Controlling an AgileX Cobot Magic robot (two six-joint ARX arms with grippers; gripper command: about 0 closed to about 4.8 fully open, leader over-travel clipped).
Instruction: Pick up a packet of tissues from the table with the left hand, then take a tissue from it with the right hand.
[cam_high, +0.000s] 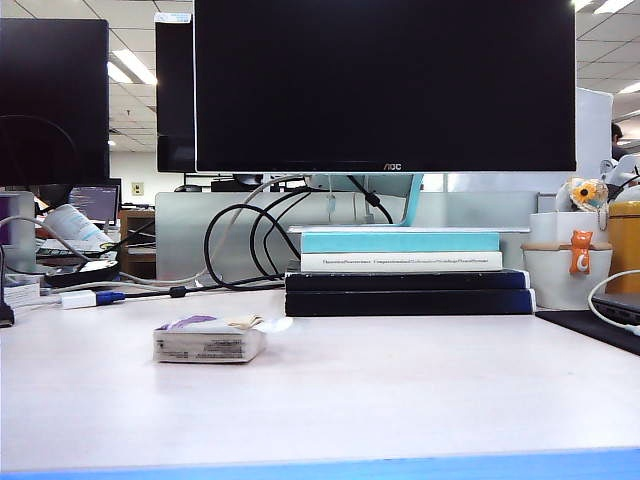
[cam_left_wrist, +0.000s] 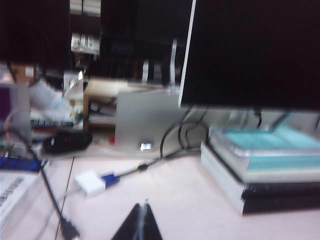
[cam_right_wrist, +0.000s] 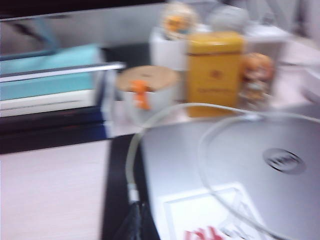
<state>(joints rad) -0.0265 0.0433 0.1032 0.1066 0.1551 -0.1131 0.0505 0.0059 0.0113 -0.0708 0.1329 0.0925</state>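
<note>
One packet: packet of tissues (cam_high: 209, 339) lies on table (cam_high: 400, 400), left of the stacked books (cam_high: 408, 270).
Left gripper (cam_left_wrist: 143, 207): jaws together, empty, packet not in its view.
Right gripper (cam_right_wrist: 137, 210): jaws together, over laptop (cam_right_wrist: 240, 165), well apart from packet.

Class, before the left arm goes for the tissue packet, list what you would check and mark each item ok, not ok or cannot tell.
1. Packet of tissues lies free on the table: ok.
2. Flap side up: ok.
3. Left gripper open for the pick: not ok, fingers shut.
4. Right gripper clear of the packet: ok, it hangs over the laptop.
5. Book stack clear of the packet: ok.
</note>
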